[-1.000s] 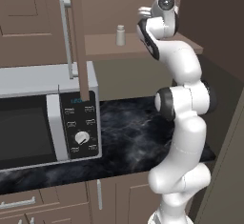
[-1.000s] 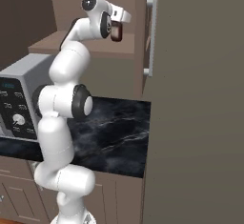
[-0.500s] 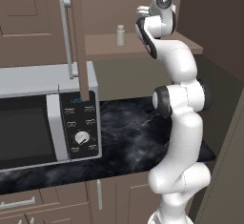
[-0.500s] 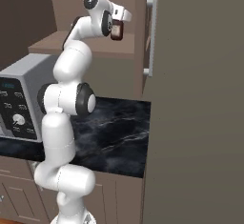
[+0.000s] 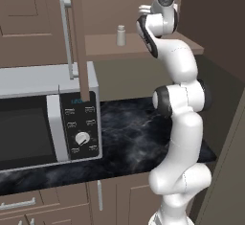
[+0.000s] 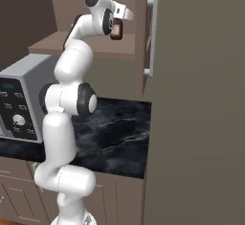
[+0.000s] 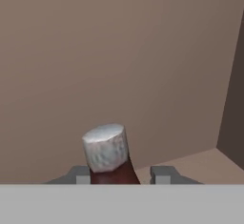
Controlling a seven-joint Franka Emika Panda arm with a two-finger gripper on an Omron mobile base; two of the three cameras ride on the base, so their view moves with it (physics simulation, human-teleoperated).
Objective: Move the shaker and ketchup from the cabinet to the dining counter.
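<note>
Inside the open cabinet (image 5: 143,51), on its shelf, I have the fingers (image 7: 121,174) narrowed to either side of the ketchup (image 7: 110,160), seemingly gripping its body for lifting, while the shaker (image 5: 121,35) waits nearby, left of the arm.

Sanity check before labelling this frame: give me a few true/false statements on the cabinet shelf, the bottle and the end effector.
1. The shaker stands upright on the shelf of the cabinet. True.
2. The ketchup lies on its side on the worktop. False: it sits upright at the end effector, up at shelf height.
3. The end effector's fingers stand on either side of the ketchup bottle. True.
4. The shaker sits between the fingers. False: it stands apart on the shelf, away from the end effector.
5. The microwave door hangs open. False: it is closed.
</note>
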